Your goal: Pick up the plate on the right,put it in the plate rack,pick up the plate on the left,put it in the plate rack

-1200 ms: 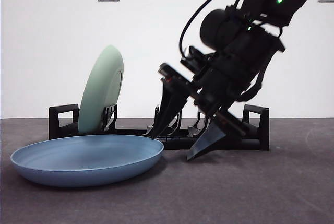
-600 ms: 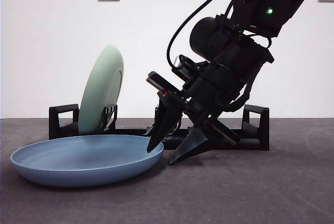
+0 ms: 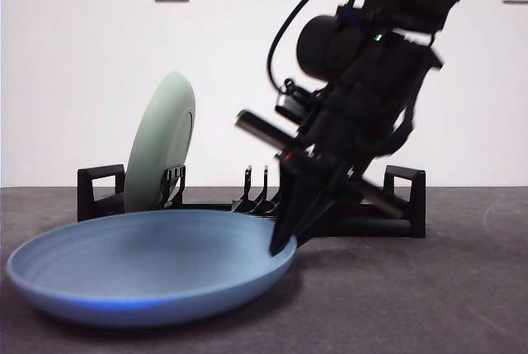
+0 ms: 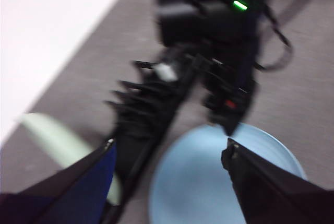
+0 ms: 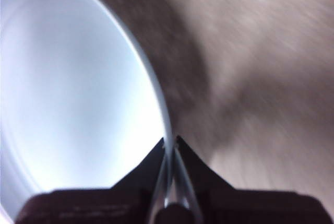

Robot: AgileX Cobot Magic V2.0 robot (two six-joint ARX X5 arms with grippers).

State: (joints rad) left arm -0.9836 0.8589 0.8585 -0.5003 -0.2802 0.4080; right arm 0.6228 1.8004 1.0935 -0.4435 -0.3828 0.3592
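A pale green plate (image 3: 161,141) already stands upright in the left end of the plate rack (image 3: 252,199), so half the job looks done. In front of the plate rack, the blue plate (image 3: 148,263) lies low over the table (image 3: 429,304), its right rim pinched by the closed right gripper (image 3: 282,243), not yet racked. The left gripper (image 4: 169,153) hangs wide open and empty above.

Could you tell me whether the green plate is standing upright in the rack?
Yes: the green plate stands on edge in the rack, leaning slightly.
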